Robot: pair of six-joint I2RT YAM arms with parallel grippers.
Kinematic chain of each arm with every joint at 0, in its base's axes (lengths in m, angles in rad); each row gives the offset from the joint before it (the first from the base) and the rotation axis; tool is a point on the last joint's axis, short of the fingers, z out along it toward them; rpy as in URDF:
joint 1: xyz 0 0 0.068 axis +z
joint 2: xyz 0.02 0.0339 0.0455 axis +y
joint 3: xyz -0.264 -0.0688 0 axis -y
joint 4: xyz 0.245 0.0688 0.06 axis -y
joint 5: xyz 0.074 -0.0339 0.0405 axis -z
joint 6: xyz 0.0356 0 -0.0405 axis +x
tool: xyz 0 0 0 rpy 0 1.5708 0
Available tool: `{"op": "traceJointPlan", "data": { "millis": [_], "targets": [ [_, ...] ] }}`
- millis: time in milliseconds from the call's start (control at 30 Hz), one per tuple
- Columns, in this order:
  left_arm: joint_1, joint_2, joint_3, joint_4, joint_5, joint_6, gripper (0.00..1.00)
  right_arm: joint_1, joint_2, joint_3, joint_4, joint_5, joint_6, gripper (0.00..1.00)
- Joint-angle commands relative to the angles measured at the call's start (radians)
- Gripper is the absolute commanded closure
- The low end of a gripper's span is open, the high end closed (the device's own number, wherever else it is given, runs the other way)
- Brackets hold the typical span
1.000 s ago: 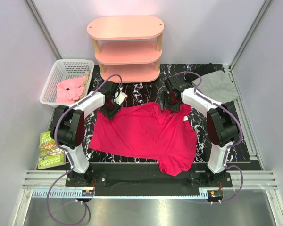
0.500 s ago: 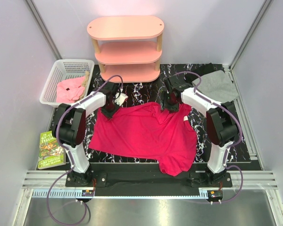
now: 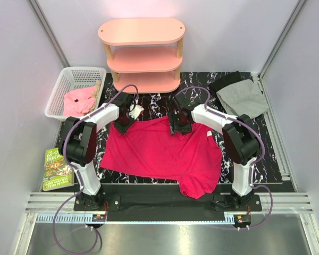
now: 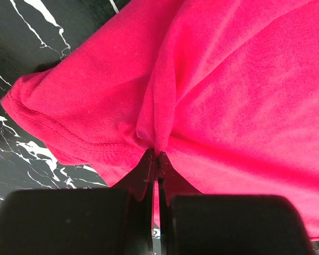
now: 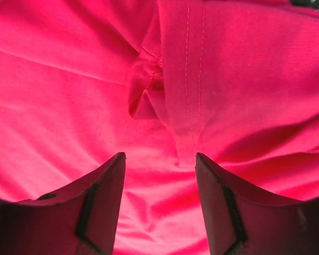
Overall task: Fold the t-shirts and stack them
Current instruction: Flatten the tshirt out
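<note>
The crimson-red t-shirt lies spread and rumpled on the black marbled mat. My left gripper is shut on a pinched fold of the red shirt at its far left corner; the fingertips are pressed together on the cloth. My right gripper is open above the shirt's far middle edge, its fingers astride a stitched hem fold. The light grey t-shirt lies at the far right of the mat.
A pink three-tier shelf stands at the back. A white basket with pink cloth sits at the far left. A green book lies left of the mat. A small white object lies by the left gripper.
My right gripper has moved left along the shirt's far edge, from near the right shoulder to the middle. The left gripper has stayed put, and has closed on the cloth.
</note>
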Motion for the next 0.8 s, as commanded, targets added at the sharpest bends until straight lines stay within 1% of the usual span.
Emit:
{"op": "traceJointPlan", "data": {
  "millis": [0,267,400,600,733,767],
  "targets": [
    [0.009,-0.029,0.046,0.014,-0.005,0.009,1.0,-0.003,0.028,-0.007,0.009,0.054,-0.04,0.39],
    [0.023,-0.048,0.042,0.01,0.005,0.011,1.0,-0.003,0.065,0.007,0.007,0.083,-0.038,0.47],
    [0.026,-0.052,0.034,0.01,0.006,0.014,1.0,-0.005,0.079,0.024,0.006,0.079,-0.04,0.56],
    [0.027,-0.055,0.028,0.01,0.006,0.015,1.0,-0.005,0.077,0.042,-0.007,0.079,-0.043,0.67],
    [0.027,-0.057,0.026,0.008,0.005,0.019,1.0,-0.003,0.071,0.047,-0.013,0.083,-0.043,0.8],
    [0.027,-0.06,0.026,0.01,0.006,0.019,1.0,-0.005,0.068,0.05,-0.017,0.083,-0.042,0.81]
  ]
}}
